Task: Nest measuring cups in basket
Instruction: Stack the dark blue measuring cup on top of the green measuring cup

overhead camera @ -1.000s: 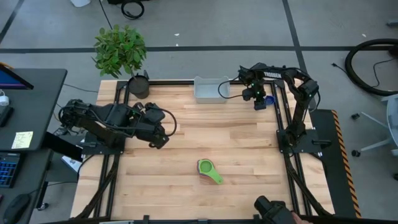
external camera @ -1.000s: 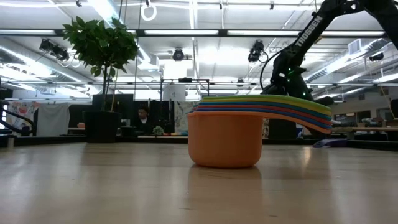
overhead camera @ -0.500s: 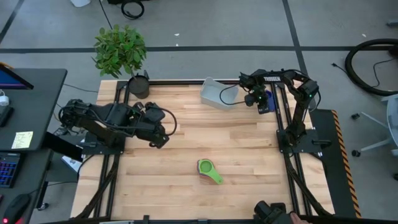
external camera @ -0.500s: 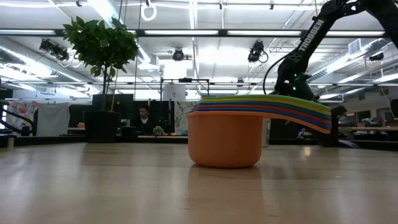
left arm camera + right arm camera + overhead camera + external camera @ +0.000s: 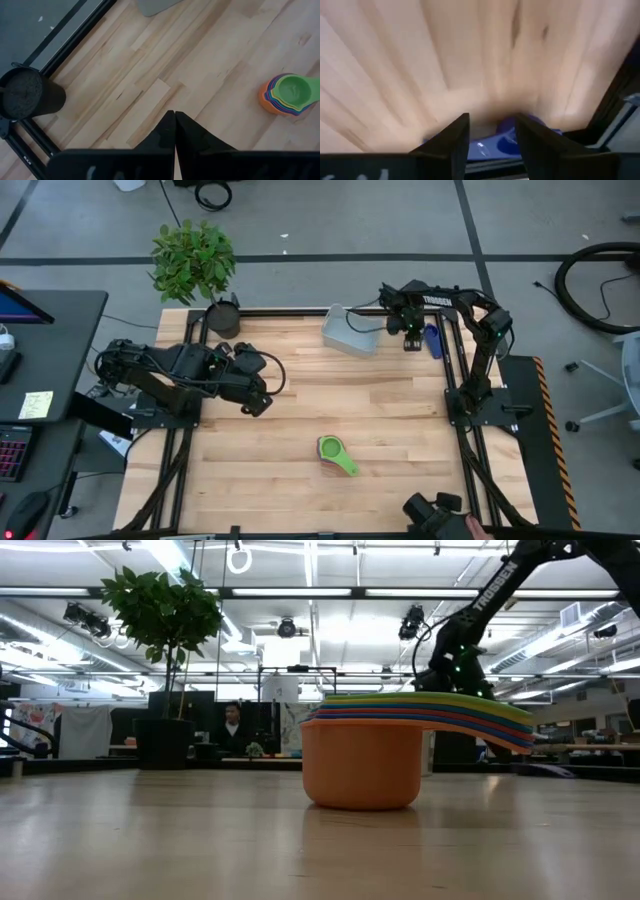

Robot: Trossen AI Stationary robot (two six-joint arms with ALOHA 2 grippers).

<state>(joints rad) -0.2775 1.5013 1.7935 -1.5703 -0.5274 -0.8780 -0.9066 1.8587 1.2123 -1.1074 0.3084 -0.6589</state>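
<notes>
Six or so cups [image 5: 337, 453] sit nested in one stack near the table's [image 5: 300, 400] front edge, green on top, orange at the bottom, none yet in the basket [image 5: 350, 332]. A blue cup [image 5: 431, 340] lies apart at the far right edge. Mid-table on the left, the left tool [image 5: 257, 406] waits clenched and empty. Far back, the right tool [image 5: 408, 340] hovers part open just left of the blue cup, fingers [image 5: 451, 140] beside it without gripping. Against a second ago, the basket has slid and turned askew, and the right tool has shifted slightly. Judged: most remains.
</notes>
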